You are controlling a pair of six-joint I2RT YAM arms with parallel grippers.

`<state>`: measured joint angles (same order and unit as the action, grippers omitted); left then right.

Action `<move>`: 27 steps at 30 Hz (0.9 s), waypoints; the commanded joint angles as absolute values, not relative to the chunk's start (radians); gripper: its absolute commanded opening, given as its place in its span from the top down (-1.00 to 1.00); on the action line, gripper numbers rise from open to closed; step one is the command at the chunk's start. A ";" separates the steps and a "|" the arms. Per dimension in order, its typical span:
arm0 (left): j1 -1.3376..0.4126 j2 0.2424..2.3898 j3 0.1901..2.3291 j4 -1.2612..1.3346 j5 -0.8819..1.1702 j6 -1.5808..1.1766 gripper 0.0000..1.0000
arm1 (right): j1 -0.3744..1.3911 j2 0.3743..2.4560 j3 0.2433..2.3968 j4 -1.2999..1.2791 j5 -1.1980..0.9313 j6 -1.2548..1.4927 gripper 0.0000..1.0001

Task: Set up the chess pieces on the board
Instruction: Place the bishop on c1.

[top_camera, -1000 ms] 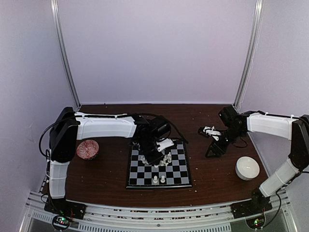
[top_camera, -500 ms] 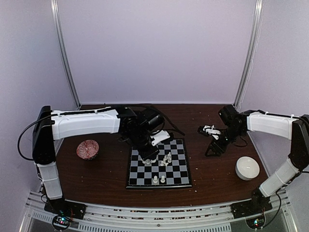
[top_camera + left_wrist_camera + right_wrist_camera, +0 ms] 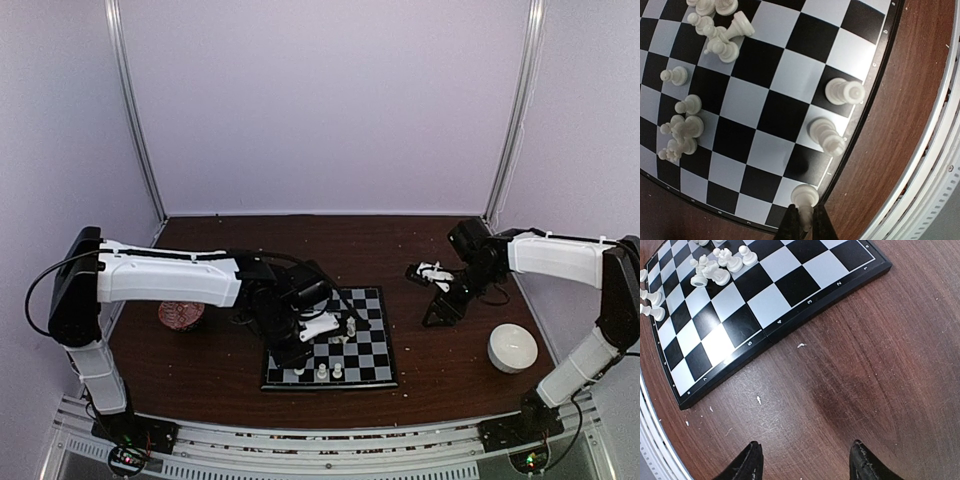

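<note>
Left wrist: rounded cream chessman [image 3: 805, 195] in dark left tool [image 3: 805, 223]

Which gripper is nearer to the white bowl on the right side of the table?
Right. The right gripper hangs open over the table, just left of the white bowl. The left gripper is farther left, over the board, shut on a chess piece.
</note>
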<state>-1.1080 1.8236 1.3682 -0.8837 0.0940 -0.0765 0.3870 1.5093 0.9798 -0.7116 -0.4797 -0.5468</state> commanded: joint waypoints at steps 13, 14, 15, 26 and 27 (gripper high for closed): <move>-1.111 1.873 1.335 -0.782 0.150 -0.016 0.94 | 0.399 1.523 1.004 -0.725 -0.459 -0.552 -0.18; -1.111 1.882 1.335 -0.783 0.150 -0.016 0.94 | 0.398 1.523 1.003 -0.725 -0.459 -0.551 -0.19; -1.111 1.887 1.334 -0.782 0.150 -0.019 0.94 | 0.398 1.523 1.003 -0.724 -0.459 -0.553 -0.18; -1.112 1.897 1.325 -0.770 0.142 -0.025 0.63 | 0.399 1.528 1.005 -0.727 -0.457 -0.553 -0.19; -1.112 1.893 1.324 -0.770 0.141 -0.021 0.58 | 0.399 1.528 1.004 -0.728 -0.457 -0.552 -0.19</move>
<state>-1.1080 1.8816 1.3415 -0.7891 0.1375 -0.0326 0.3935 1.5181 0.9798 -0.7147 -0.4702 -0.5472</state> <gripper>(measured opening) 0.173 0.594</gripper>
